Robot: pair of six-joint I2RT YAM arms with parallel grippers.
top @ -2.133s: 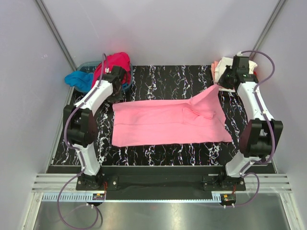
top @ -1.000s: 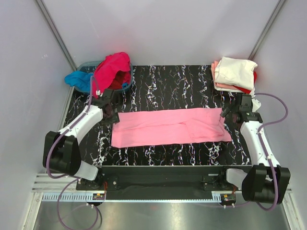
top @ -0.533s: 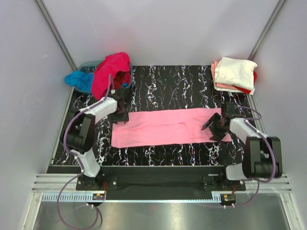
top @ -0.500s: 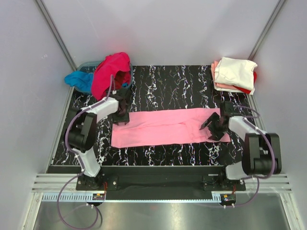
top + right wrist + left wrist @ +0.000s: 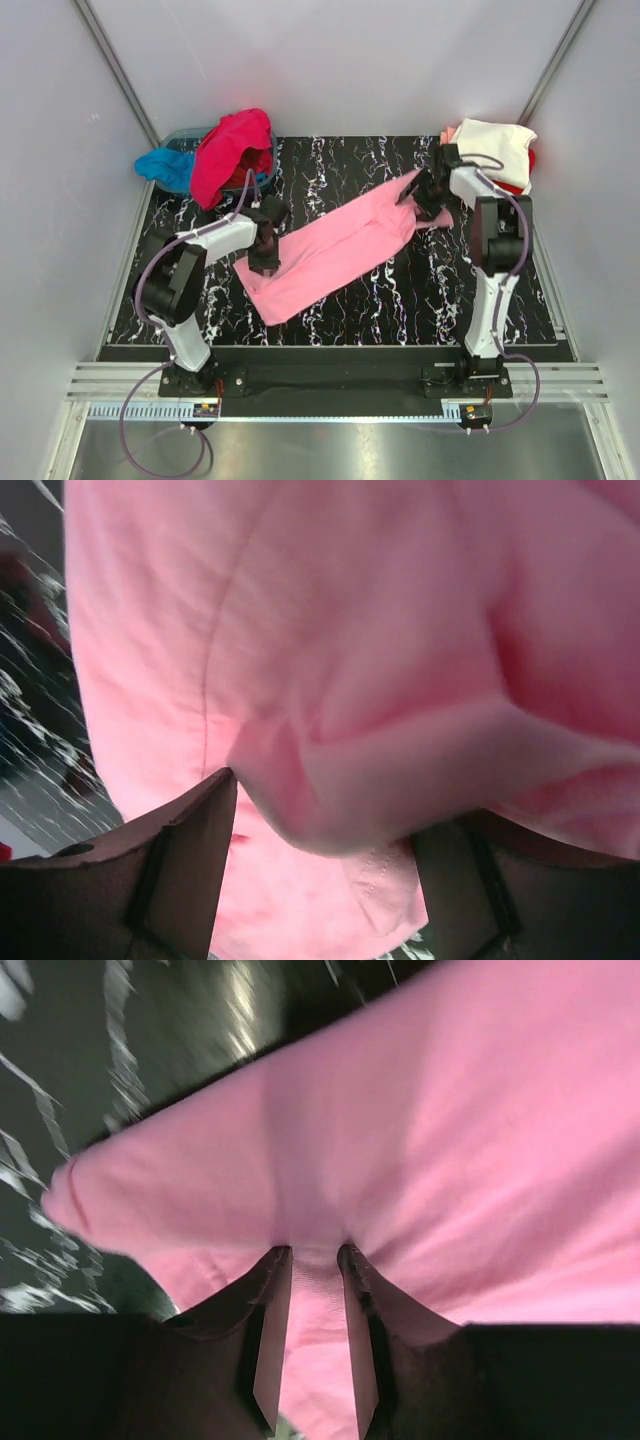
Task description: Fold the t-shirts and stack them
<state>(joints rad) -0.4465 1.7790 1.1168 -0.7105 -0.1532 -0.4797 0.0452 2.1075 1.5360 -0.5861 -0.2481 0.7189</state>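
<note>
The light pink t-shirt (image 5: 335, 245) lies in a long strip slanting across the table (image 5: 340, 160), near-left to far-right. The left gripper (image 5: 266, 252) is slightly open just over its near-left end. The right gripper (image 5: 422, 195) has the far end bunched between spread fingers, right beside the folded stack (image 5: 490, 155), but honestly can't tell if it's clamped.

"What did the arms look like?"

"The left arm (image 5: 215, 238) and the right arm (image 5: 493, 300) had smooth white shells, joined by fat, round black joints (image 5: 165, 290)."

"Any cables?"

"A thin purple cable (image 5: 121, 428) looped out at the lower left. The left fingers (image 5: 270, 1340) were dark, flat blades with pale inner faces. The right fingers (image 5: 180, 870) were broad, dark wedges."
</note>
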